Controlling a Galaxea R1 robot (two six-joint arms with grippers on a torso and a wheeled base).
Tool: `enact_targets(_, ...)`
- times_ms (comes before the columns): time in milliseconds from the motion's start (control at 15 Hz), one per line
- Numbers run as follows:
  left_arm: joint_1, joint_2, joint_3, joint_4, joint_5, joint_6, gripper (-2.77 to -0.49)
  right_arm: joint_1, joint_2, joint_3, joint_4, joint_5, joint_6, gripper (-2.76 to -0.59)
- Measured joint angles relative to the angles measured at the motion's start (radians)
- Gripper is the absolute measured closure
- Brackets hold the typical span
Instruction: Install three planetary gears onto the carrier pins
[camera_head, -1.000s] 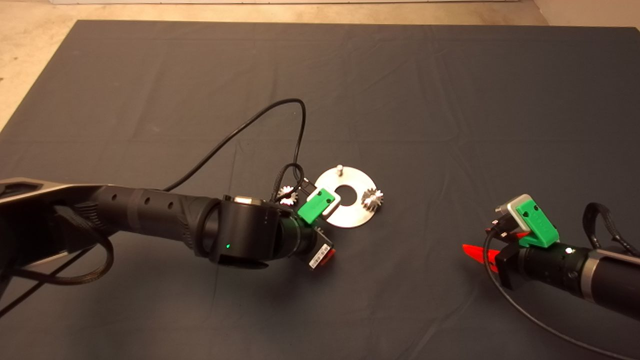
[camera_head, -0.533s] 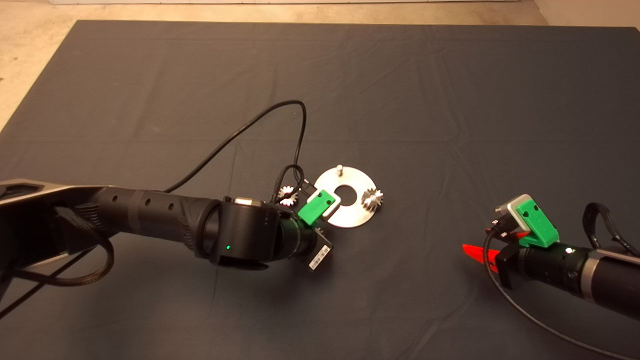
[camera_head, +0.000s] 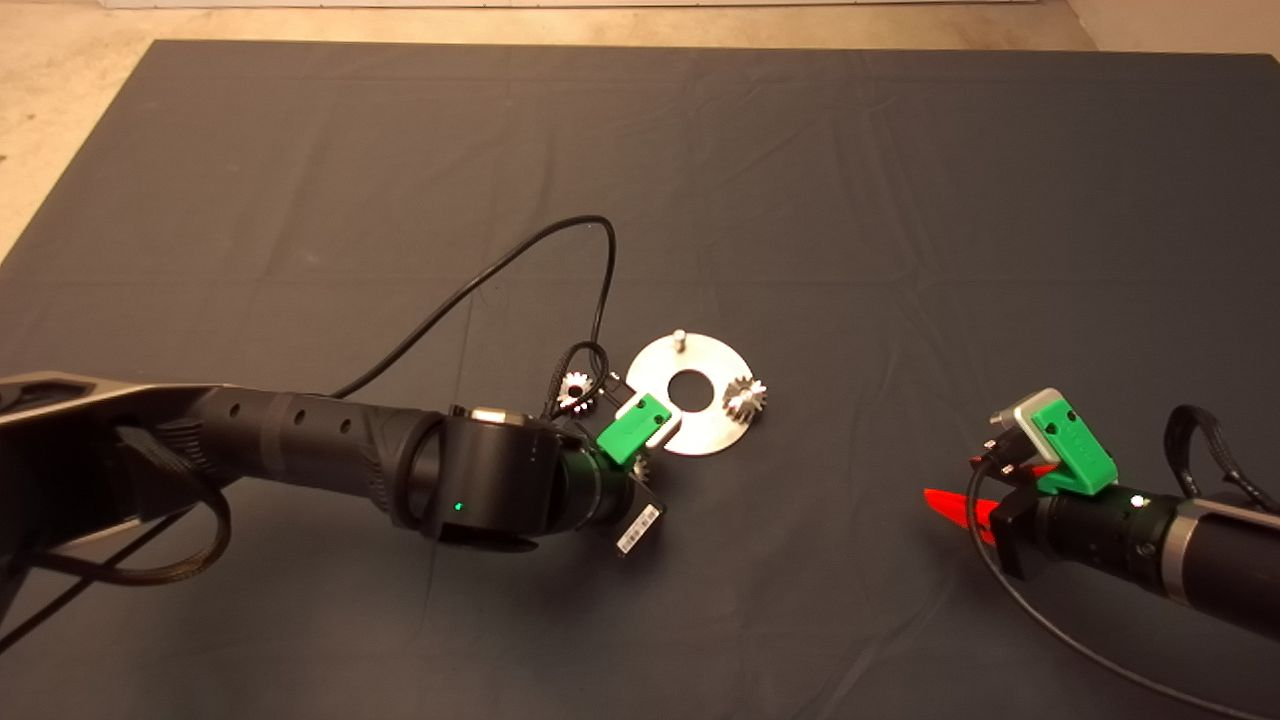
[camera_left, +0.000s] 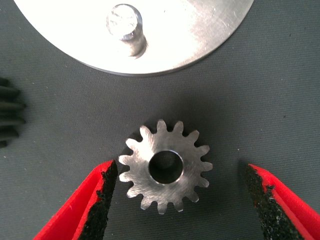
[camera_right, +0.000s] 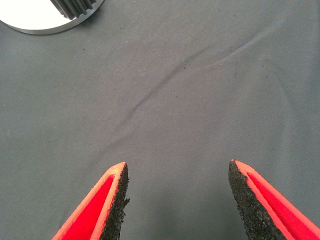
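You have three small shiny steel toothed gears. One gear (camera_head: 744, 397) sits on the right side of the flat round silver plate (camera_head: 700, 427), over a pin. A second gear (camera_head: 575, 389) lies on the dark mat surface (camera_head: 850, 200) just left of the plate, beside a loop of black cable (camera_head: 480, 280). The third gear (camera_left: 165, 166) lies flat on the mat just outside the plate's rim, dark centre hole facing up; from above it is almost hidden under the left arm's green mount.

Of the short silver upright pins, you can count two bare ones: one pin (camera_head: 679, 337) at the far edge of the plate, and another pin (camera_left: 126, 27) standing near the rim, close to the third gear.

Your left tool (camera_left: 180, 200) hangs over that third gear with its two red fingers (camera_left: 92, 205) spread wide apart, one on each side of it. One black pad stands just beside the teeth; you cannot tell if it touches. The other pad is well clear. It holds nothing.

Your right tool (camera_right: 175, 200) waits over bare mat at the lower right, well apart from the plate, fingers spread and empty. The plate's edge and the seated gear show in a corner of its wrist view.
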Motion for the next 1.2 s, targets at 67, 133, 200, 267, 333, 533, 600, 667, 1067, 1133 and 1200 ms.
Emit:
enact_targets(67,0.004,0.000,0.000,0.000,0.000,0.000,-1.80,0.000,0.000,0.000,0.000,0.000,0.000,-1.47)
enact_targets(133,0.011,-0.001,0.000,0.000,0.000,0.000,-1.69,0.000,0.000,0.000,0.000,0.000,0.000,-1.47)
enact_targets(200,0.014,-0.001,-0.001,0.000,0.000,0.000,-1.66,0.000,0.000,0.000,0.000,0.000,0.000,-1.47)
enact_targets(267,0.014,-0.001,-0.002,0.000,0.000,0.000,-1.66,0.000,0.000,0.000,0.000,0.001,0.000,-1.47)
enact_targets(333,0.014,-0.001,-0.002,0.000,0.000,0.000,-1.66,0.000,0.000,0.000,0.000,0.000,0.000,-1.47)
enact_targets(533,0.014,-0.001,-0.005,0.000,-0.002,0.000,-1.55,0.000,0.000,0.000,0.000,0.000,0.000,-1.47)
enact_targets(600,0.014,-0.001,-0.008,0.000,-0.003,0.000,-1.51,0.000,0.000,0.000,0.000,0.000,0.000,-1.47)
enact_targets(667,0.014,-0.001,-0.012,0.000,-0.009,0.000,-1.51,0.000,0.000,0.000,0.000,0.000,0.000,-1.47)
enact_targets(1067,0.010,0.010,-0.030,0.001,-0.026,0.000,-1.38,0.000,0.000,0.000,0.000,0.000,0.000,-1.47)
enact_targets(1133,0.008,0.011,-0.032,0.000,-0.027,0.000,-1.38,0.000,0.000,0.000,0.000,0.000,0.000,-1.47)
enact_targets(1200,0.008,0.012,-0.035,0.000,-0.030,0.000,-1.38,0.000,0.000,0.000,0.000,0.000,0.000,-1.47)
